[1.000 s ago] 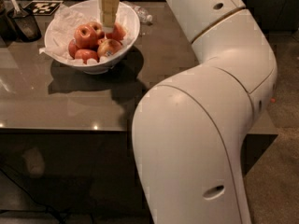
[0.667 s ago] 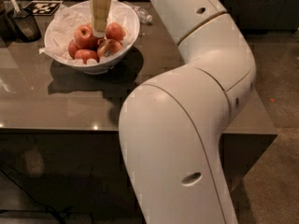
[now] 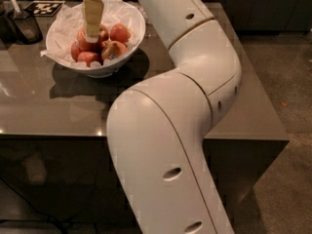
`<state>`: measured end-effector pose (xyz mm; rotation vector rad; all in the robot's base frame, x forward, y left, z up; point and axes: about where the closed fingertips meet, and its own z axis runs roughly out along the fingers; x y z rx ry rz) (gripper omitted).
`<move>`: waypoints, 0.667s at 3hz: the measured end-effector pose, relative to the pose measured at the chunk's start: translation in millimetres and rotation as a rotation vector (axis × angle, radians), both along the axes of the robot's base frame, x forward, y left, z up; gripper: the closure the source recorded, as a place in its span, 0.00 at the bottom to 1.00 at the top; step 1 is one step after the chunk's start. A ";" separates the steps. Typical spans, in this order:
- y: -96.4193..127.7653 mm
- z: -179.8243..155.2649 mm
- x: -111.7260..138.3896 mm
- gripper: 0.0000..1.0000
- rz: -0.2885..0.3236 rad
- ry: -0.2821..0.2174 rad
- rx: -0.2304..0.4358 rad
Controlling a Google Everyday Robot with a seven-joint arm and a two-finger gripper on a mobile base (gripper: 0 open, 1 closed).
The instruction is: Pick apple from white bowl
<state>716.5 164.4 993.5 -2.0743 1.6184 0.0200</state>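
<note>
**As the gripper moves above the white bowl, apples crowd beneath it**

Above them it hangs, tan tip clear of the red apple directly beneath. Spread or clamped? Cannot tell from this angle. More apples sit just right of the gripper and just in front, all nested on crumpled paper below it. Well off to its left, a dark container with a scoop stands on the grey table.

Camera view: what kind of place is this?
Probably a kitchen or break area: a dark counter, a white bowl of apples, a small dark container with a scoop. The tool is still above the apples in the bowl.
</note>
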 end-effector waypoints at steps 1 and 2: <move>13.5 -6.3 1.8 0.00 0.024 0.010 0.002; 22.4 -14.7 5.4 0.00 0.037 0.020 0.001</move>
